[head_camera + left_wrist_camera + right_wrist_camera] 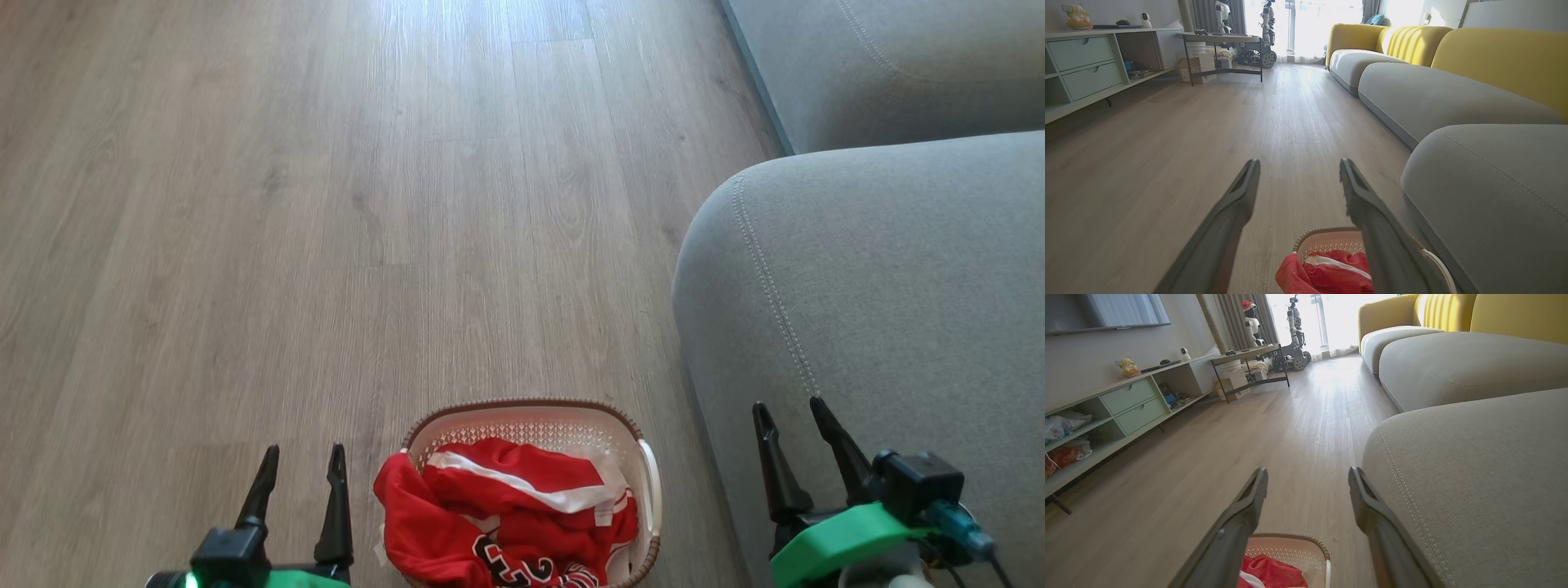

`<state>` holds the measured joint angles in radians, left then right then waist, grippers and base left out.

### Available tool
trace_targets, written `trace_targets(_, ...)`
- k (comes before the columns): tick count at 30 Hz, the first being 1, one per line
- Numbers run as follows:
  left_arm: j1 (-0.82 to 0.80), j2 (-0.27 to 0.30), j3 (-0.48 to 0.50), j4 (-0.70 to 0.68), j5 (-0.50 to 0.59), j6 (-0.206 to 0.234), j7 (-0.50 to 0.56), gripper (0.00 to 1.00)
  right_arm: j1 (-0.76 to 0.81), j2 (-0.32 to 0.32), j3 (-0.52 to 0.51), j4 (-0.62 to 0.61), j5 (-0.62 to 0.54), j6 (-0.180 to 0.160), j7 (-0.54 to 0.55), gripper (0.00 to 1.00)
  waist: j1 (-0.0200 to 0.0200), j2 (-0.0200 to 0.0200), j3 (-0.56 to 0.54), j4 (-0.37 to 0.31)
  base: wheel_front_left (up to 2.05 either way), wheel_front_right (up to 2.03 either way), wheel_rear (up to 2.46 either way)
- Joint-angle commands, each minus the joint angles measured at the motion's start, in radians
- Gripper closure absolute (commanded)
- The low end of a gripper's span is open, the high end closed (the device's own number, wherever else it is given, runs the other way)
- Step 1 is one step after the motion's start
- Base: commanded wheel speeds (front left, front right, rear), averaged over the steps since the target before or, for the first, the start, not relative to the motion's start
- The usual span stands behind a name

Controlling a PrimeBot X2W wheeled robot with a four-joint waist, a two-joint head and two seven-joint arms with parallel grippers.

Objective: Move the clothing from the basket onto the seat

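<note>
1. The left pincer sits at the lower left of the head view. Its two dark fingers are apart and hold nothing, and it hangs over bare floor just left of the basket.
2. The right pincer sits at the lower right. Its two dark fingers are likewise apart and empty, with the tips over the front edge of the nearest seat cushion.
3. One basket stands on the floor between the two pincers, close to the lower edge of the head view. It is white and perforated with a brown woven-look rim. One white handle shows on the side facing the seat.
4. The clothing lies inside the basket as one crumpled red heap with white bands. How many garments make it up cannot be told. Black numerals with white edges show at the bottom, cut off by the picture's edge. One red fold hangs over the basket's left rim.
5. The seat is a grey fabric sofa just to the right of the basket. The head view shows two of its cushions, the nearer one rounded with a pale double-stitched seam. No clothing lies on it. The left wrist view shows three grey cushions in a row, backed by yellow rests.
6. The floor is pale wood planking stretching ahead.
7. Far across the room, the left wrist view shows one pale green sideboard with two drawers.
</note>
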<state>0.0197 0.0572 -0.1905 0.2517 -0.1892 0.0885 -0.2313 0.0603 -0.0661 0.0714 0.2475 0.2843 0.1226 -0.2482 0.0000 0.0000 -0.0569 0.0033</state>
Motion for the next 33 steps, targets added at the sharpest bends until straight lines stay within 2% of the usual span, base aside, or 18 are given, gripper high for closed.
trace_targets(1, -0.019, 0.006, 0.029, -0.022, 0.038, 0.007, -0.019, 0.0, -0.013, 0.007, 0.012, -0.026, -0.047, 0.008, -0.013, 0.0, 0.0, 0.0, 0.0, 0.0, 0.0, 0.0, 0.0)
trace_targets(5, -0.018, 0.005, 0.031, -0.017, 0.08, 0.008, -0.03, 0.0, -0.013, 0.016, 0.004, -0.025, -0.105, 0.008, -0.014, 0.0, 0.0, 0.0, 0.0, 0.001, 0.0, 0.0, 0.0)
trace_targets(33, -0.019, -0.003, 0.053, -0.012, 0.084, -0.003, -0.03, 0.0, -0.016, 0.016, 0.001, -0.021, -0.101, 0.008, -0.014, 0.0, 0.0, 0.0, 0.0, -0.001, 0.0, 0.0, 0.0)
